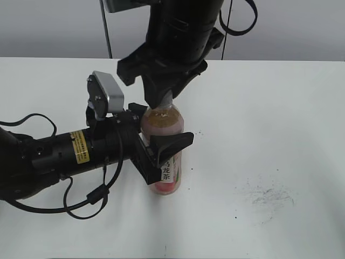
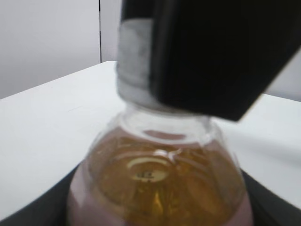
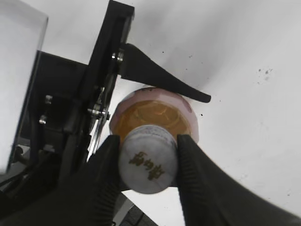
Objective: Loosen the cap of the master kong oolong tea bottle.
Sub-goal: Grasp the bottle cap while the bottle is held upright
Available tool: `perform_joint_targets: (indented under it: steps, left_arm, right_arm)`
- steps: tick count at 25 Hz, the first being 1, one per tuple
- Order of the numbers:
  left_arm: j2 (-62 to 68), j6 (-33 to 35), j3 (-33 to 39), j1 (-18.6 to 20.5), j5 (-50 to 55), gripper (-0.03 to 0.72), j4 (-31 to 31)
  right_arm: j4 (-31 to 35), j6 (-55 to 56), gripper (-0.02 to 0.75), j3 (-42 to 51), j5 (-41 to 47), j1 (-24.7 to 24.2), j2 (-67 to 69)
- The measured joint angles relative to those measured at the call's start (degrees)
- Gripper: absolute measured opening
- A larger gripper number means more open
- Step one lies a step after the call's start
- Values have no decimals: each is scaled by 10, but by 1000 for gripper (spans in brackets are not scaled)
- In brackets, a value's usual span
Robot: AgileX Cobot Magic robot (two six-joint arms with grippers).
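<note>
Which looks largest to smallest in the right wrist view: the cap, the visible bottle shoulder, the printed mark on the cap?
1. Master kong oolong tea bottle shoulder
2. Cap, though nearer the camera, so enlarged
3. Printed mark

Even, bright, diffuse light is seen throughout; only soft shadows are cast on the white table [image 1: 280,108]. The left wrist view is blurred, especially the cap [image 2: 134,63]. No glare is noted.

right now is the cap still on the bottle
On: the cap sits on the bottle neck, right pincer clamped around it.
</note>
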Motion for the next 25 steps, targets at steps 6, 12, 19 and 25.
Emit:
perform_joint_targets:
  steps: [6,12,19,25]
  left_arm:
    - [0,0,0,0,0,445,0]
    - [0,1,0,0,0,445,0]
    - [0,4,0,0,0,445,1]
    - [0,6,0,-1,0,445,0]
  right_arm:
    - [-3,-185,279,0,0,0,0]
    - [-3,-478,278,0,0,0,0]
    - [-5,-838,278,-1,2,0,0]
    - [-7,-1117,281,-1,0,0,-1]
